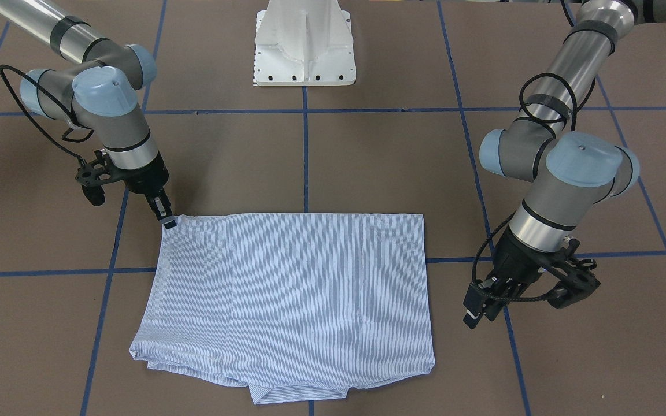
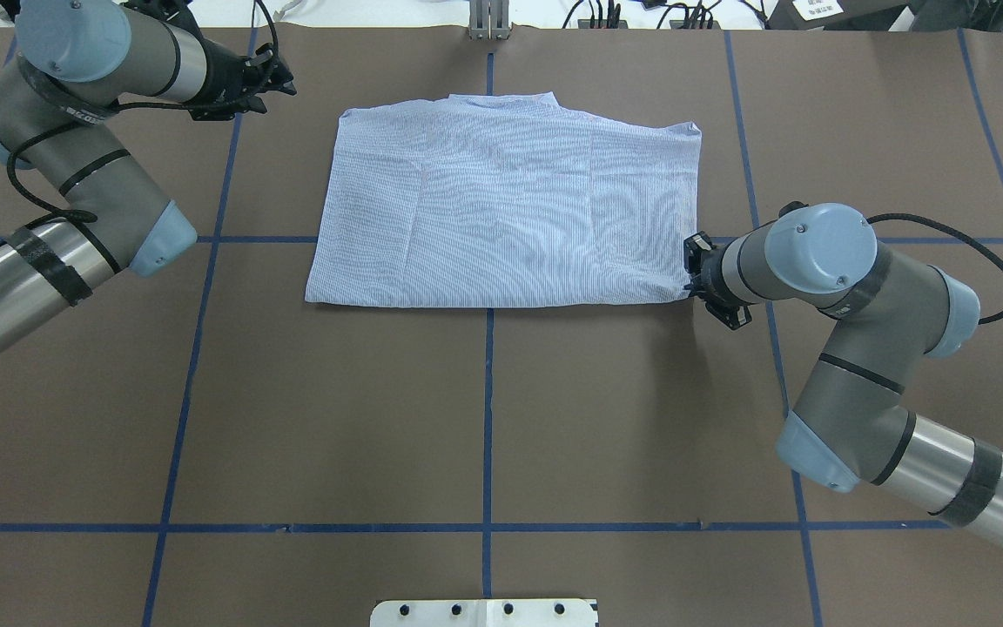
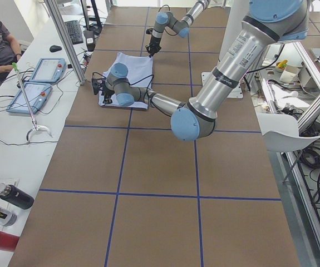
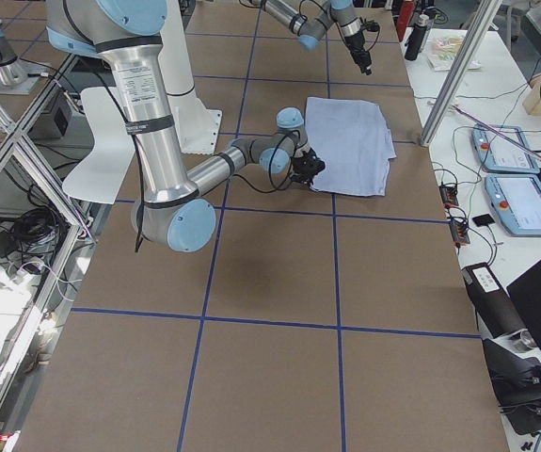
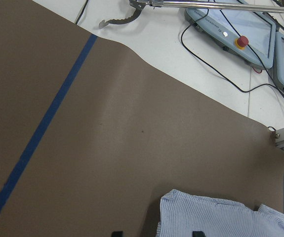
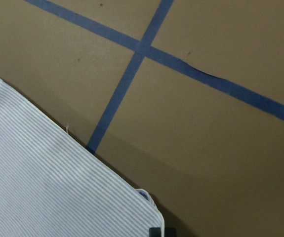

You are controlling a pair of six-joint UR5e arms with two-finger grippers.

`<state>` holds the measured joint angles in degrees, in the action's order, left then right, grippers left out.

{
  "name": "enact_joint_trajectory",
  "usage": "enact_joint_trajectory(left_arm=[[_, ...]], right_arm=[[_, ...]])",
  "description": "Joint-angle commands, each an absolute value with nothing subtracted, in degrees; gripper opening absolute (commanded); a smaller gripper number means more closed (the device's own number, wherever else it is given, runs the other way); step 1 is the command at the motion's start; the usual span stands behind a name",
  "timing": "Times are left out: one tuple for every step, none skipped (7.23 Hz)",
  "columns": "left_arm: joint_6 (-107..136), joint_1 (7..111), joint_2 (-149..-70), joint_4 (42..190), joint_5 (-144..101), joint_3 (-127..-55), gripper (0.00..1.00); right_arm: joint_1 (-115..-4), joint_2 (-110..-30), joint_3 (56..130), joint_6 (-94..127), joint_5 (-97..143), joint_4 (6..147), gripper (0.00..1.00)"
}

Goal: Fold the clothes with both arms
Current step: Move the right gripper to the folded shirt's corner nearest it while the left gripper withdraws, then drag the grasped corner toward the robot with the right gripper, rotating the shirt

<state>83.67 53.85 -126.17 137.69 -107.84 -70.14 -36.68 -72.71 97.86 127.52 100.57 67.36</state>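
Shirt [image 2: 501, 218] laid flat. In overhead view its 4 o'clock corner is pinched by right gripper [image 1: 167, 221], presumably for folding; left gripper [image 1: 479, 316] is held clear at 10 o'clock, fingers spread.

One shirt [image 1: 287, 289], two robot arms [image 1: 119, 133] [image 1: 564, 190], two hands [image 1: 166, 219] [image 1: 476, 315], one pedestal [image 1: 304, 52]

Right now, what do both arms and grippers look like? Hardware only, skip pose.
The left arm and right arm are silver-grey tubes with darker grey joint housings, pale blue round caps and black bands. A black cable loops along each forearm. The left gripper and right gripper are black two-finger units with slim fingers and a black wrist bracket.
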Motion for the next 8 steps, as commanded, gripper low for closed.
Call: enact_joint_trajectory(left_arm=[[83.8,53.8,-125.9,138.3,-107.9,-70.1,0.55],[83.8,53.7,-126.1,138.4,-108.1,-70.4,0.55],[83.8,53.5,-125.8,138.3,-109.2,-72.3,0.55],[83.9,53.4,-125.8,138.4,-114.4,-72.9,0.55],[84.2,53.4,-125.9,138.4,-116.2,-73.5,0.55],[84.5,52.3,-125.7,138.3,-118.3,-76.2,0.57],[87.1,50.9,-125.7,138.3,-121.2,-78.2,0.62],[90.7,48.8,-125.7,138.3,-121.5,-79.6,0.66]], right_arm=[[-36.1,-76.3,106.7,127.7,101.2,74.3,0.00],[-32.8,-81.4,116.5,127.6,101.3,79.3,0.00],[-27.6,-85.0,122.8,127.7,102.7,81.4,0.00],[-24.0,-85.3,126.4,127.8,109.7,84.8,0.00],[-21.6,-85.2,128.9,129.9,119.2,85.2,0.00],[-13.5,-84.9,130.3,137.1,120.5,85.3,0.00],[-4.7,-85.1,130.3,141.9,117.2,85.3,0.16],[0.1,-85.9,130.7,144.6,112.7,85.4,0.99]])
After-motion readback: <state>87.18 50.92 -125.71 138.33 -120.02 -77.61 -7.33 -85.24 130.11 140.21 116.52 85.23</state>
